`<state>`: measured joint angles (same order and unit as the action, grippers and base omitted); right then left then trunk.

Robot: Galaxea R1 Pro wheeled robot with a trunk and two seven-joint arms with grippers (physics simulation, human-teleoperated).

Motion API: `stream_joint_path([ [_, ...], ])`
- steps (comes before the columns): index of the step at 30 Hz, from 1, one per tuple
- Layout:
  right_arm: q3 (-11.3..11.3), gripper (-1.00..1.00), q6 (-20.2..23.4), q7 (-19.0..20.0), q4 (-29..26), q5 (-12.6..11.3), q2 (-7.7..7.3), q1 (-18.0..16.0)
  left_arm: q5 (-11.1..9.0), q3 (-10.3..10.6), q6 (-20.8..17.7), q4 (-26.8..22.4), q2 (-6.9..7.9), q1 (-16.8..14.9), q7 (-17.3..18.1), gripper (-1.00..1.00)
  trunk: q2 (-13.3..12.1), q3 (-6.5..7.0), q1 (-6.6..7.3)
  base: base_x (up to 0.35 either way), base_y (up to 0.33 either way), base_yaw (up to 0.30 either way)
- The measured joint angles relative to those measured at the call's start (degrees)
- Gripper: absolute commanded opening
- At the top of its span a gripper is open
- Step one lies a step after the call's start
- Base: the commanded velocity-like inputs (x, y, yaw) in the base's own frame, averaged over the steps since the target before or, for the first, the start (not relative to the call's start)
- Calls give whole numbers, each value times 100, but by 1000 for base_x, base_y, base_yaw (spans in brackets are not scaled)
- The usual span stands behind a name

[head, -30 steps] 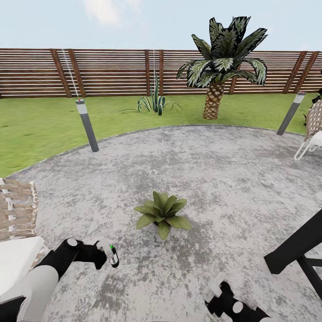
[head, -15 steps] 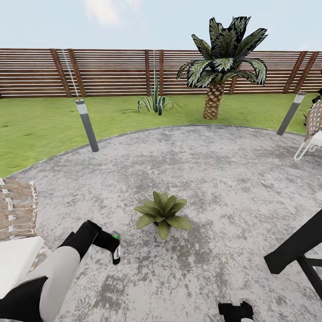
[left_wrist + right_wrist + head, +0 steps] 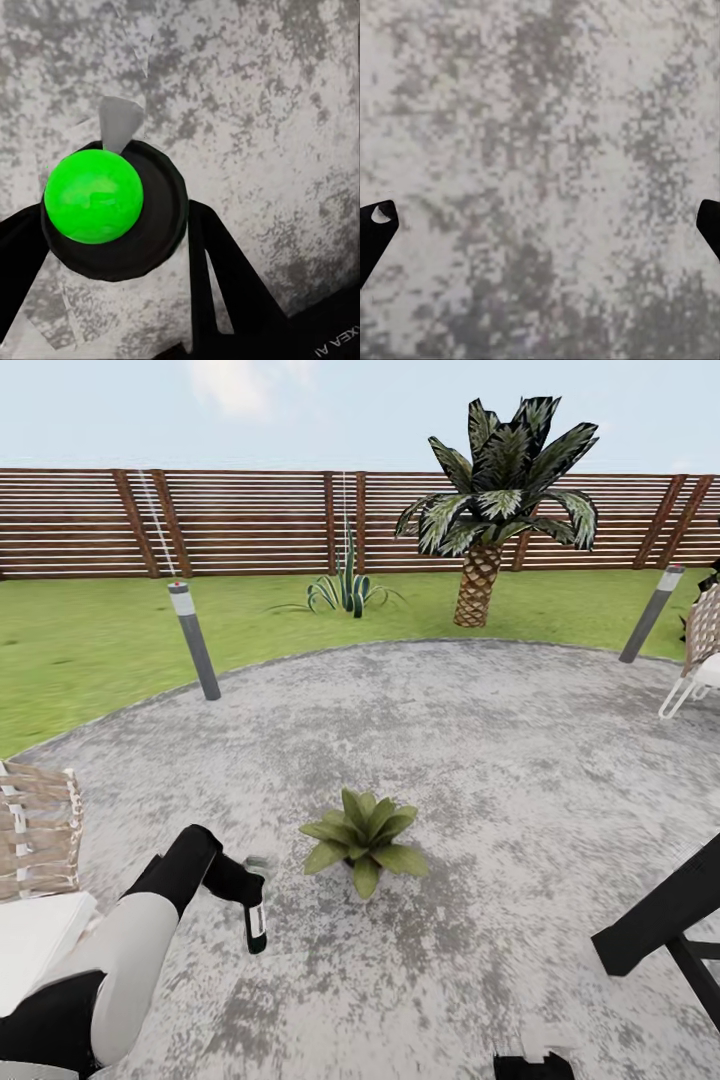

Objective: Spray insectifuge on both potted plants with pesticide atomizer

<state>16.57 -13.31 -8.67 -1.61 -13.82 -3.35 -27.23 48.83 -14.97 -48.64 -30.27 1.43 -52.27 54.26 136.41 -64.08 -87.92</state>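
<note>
Left gripper carries the pesticide atomizer at lower left, just left of the potted plant.

Its fingers are clamped on the bottle, which hangs down over the grey paving. To spray well, I judge the nozzle must first turn toward the leaves and then sweep the whole rosette. The right gripper is spread wide and empty.

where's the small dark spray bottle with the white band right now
In the head view, the small dark atomizer bottle hangs in the left gripper above grey paving, just left of the low green potted plant.
</note>
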Motion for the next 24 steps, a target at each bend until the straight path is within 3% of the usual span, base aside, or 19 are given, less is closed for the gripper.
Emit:
stream_joint_path([
  [16, -2, 100, -8, 10, 9, 2, 10, 0, -14, 200, -11, 48, -6, 10, 4, -100, 0, -1, 0, 308, 141, -6],
  [21, -3, 100, -1, 0, 8, 0, 7, 1, -19, 595, -9, 71, -7, 77, 42, -100, 0, -1, -3, 61, 10, -235],
  [24, -6, 100, 0, -7, 8, -5, 8, 2, -24, 897, -9, 74, 5, 101, 502, -100, 0, -1, -3, 4, 1, -284],
])
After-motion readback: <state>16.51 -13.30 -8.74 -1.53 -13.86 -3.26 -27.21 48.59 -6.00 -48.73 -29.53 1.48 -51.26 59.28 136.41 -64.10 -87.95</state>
